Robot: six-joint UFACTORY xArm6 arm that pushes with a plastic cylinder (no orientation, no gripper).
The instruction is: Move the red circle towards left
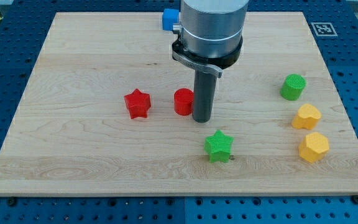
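While my tip [201,119] stands right against the view's-right side of the red circle [183,101], near the middle of the board [73,162], the push leftward looks barely begun. There is no hand to open or close, only the bare rod. The red star [137,103] lies just beyond on the view's left, so I judge the circle may soon bump it
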